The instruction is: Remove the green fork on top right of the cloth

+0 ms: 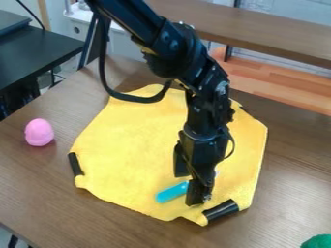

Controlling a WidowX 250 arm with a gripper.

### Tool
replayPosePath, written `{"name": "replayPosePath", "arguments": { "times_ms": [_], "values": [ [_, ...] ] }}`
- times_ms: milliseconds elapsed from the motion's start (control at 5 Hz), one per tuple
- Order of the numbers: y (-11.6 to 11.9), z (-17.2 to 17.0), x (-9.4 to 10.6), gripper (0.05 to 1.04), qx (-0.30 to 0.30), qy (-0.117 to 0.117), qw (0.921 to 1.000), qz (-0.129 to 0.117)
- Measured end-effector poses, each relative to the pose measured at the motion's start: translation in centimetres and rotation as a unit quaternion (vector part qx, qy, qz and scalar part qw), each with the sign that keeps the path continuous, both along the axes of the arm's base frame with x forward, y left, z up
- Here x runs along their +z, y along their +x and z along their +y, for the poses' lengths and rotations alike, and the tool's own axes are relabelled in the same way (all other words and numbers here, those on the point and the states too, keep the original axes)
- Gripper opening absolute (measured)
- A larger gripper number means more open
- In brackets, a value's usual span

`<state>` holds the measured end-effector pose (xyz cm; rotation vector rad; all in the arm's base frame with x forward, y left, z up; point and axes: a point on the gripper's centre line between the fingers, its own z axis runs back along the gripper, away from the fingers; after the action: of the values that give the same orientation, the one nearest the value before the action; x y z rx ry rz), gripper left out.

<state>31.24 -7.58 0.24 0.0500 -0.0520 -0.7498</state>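
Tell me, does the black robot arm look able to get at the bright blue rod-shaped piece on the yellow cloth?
Probably yes: its black fingers are apart at one end of the blue piece, partly hiding that end, and nothing lies over the exposed length.

Brown wood-grain table (38,193) in fgd. Blk desk (38,53) at upper L, thin blk cable (30,13) by it. White unit (123,44) behind table. Brown wood shelf/benchtop (271,29) across upper R, lighter orange-brn boards (284,89) below. Pale wall (291,10) at bkgd. Light soft, approx even.
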Motion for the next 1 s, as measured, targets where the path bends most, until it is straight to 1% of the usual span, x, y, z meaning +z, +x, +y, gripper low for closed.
{"name": "replayPosePath", "arguments": {
  "times_ms": [200,400,600,800,1000],
  "values": [
    [-0.27,0.26,-0.20,0.853,0.000,0.005,1.0000,0.003],
    [-0.46,0.34,-0.36,0.780,-0.002,0.007,1.0000,0.004],
    [-0.67,0.43,-0.50,0.447,-0.001,0.008,0.9999,0.007],
    [-0.77,0.47,-0.56,0.231,-0.003,0.009,0.9999,0.008],
    [-0.97,0.42,-0.68,0.217,-0.009,0.007,0.9999,0.012]
  ]
}}
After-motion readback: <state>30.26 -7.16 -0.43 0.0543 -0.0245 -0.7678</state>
